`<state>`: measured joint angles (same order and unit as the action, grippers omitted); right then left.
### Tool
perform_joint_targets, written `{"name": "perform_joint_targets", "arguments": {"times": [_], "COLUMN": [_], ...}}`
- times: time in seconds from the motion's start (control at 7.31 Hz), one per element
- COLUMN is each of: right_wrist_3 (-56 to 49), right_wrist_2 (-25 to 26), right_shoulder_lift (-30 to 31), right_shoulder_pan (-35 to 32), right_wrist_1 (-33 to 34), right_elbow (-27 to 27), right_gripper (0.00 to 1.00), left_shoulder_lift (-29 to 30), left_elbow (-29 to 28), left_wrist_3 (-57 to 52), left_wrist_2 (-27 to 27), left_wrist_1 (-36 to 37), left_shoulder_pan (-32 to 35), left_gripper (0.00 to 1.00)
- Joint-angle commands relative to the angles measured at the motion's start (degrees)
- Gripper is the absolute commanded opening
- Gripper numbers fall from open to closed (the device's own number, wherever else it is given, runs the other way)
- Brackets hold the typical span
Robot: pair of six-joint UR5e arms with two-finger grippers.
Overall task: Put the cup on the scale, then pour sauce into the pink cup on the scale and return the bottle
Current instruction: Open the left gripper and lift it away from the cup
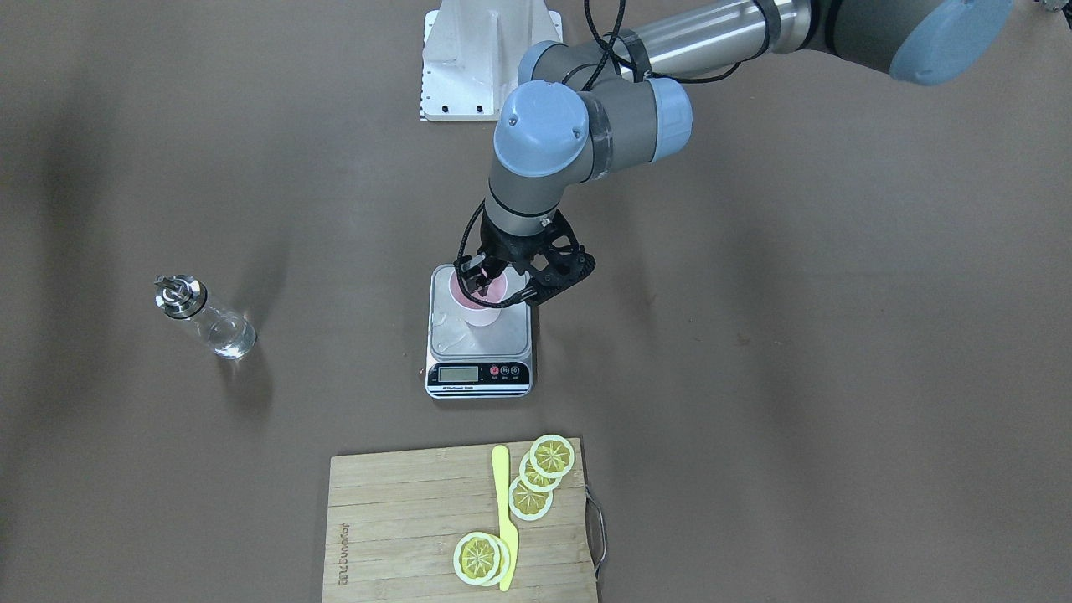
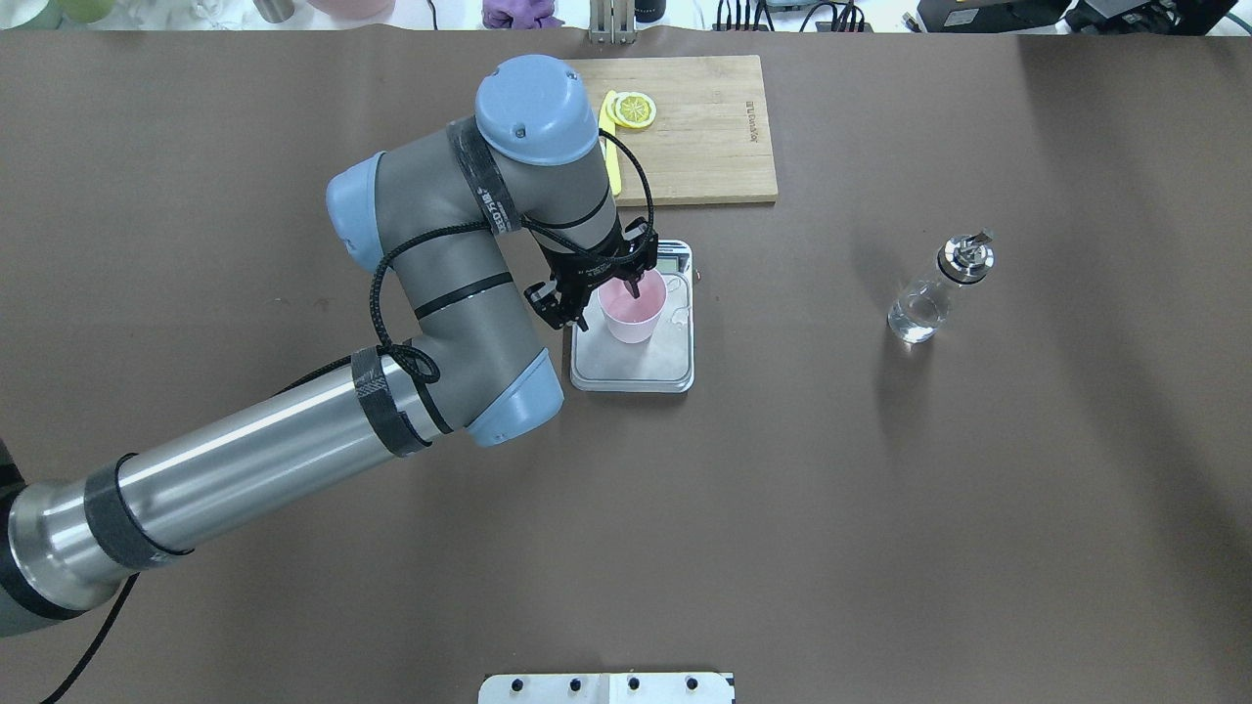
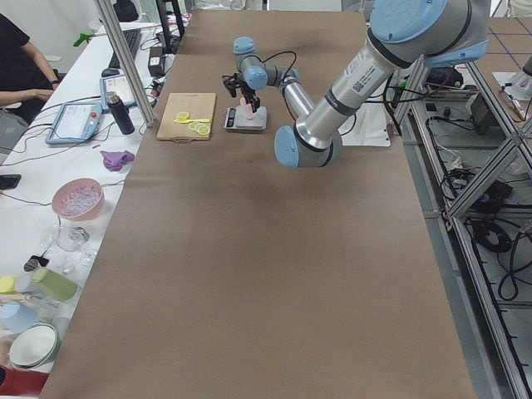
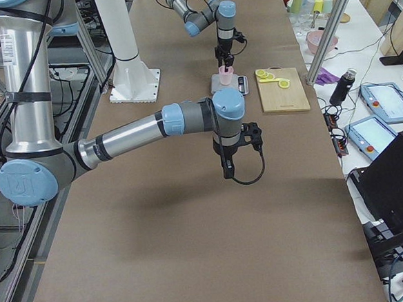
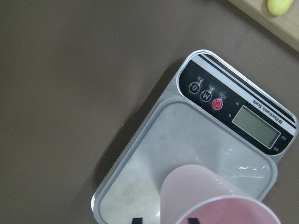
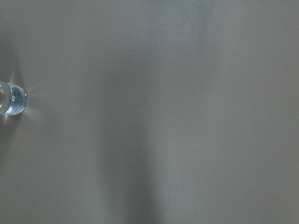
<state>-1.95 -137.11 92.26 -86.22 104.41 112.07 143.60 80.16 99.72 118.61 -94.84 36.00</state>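
The pale pink cup (image 1: 481, 308) stands on the silver platform of the scale (image 1: 507, 337), near its back. My left gripper (image 1: 498, 291) is over the cup with its jaws apart, one finger inside the cup and one outside, straddling the wall. The overhead view shows the same: left gripper (image 2: 606, 301), cup (image 2: 633, 313), scale (image 2: 636, 370). The left wrist view shows the cup (image 5: 210, 196) on the scale (image 5: 187, 135). The glass bottle (image 2: 934, 288) with its silver spout stands alone, well off to my right. My right gripper (image 4: 227, 171) hangs above bare table; I cannot tell whether it is open.
A bamboo cutting board (image 1: 402, 519) with lemon slices (image 1: 551, 456) and a yellow knife (image 1: 505, 519) lies just beyond the scale. The bottle's base shows at the left edge of the right wrist view (image 6: 11, 99). The white robot base (image 1: 481, 59) stands behind the scale.
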Motion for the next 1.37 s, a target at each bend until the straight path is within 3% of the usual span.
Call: {"name": "perform_joint_targets", "arguments": {"times": [0.0, 0.27, 0.41, 0.96, 1.1, 1.23], "right_wrist_3": [-0.1, 0.0, 0.4, 19.1, 27.2, 39.3], "right_wrist_2": [-0.1, -0.5, -2.7, -4.9, 3.4, 9.9], "right_shoulder_lift": [-0.1, -0.9, -1.5, -3.5, -3.5, -3.1], "right_shoulder_pan": [0.0, 0.0, 0.7, 14.5, 20.3, 25.6], "right_wrist_1": [-0.1, 0.0, -0.7, -1.0, -3.1, -12.6], "right_elbow": [0.2, 0.4, 1.6, 12.1, 16.5, 17.6], "right_gripper": [1.0, 1.0, 1.0, 1.0, 1.0, 1.0], "left_shoulder_lift": [-2.7, -8.3, -9.8, -12.2, -12.8, -12.9], "left_elbow": [6.9, 17.6, 20.4, 21.9, 22.3, 22.3], "left_wrist_3": [-0.2, -3.0, -4.2, -5.1, -5.6, -5.7], "left_wrist_2": [0.4, 0.5, 1.0, 1.3, 1.2, 1.1], "left_wrist_1": [3.4, 9.3, 10.8, 10.8, 10.8, 10.7], "left_shoulder_pan": [1.4, 2.3, 2.9, 3.6, 3.7, 3.7], "left_gripper": [0.97, 0.97, 0.97, 0.97, 0.97, 0.97]}}
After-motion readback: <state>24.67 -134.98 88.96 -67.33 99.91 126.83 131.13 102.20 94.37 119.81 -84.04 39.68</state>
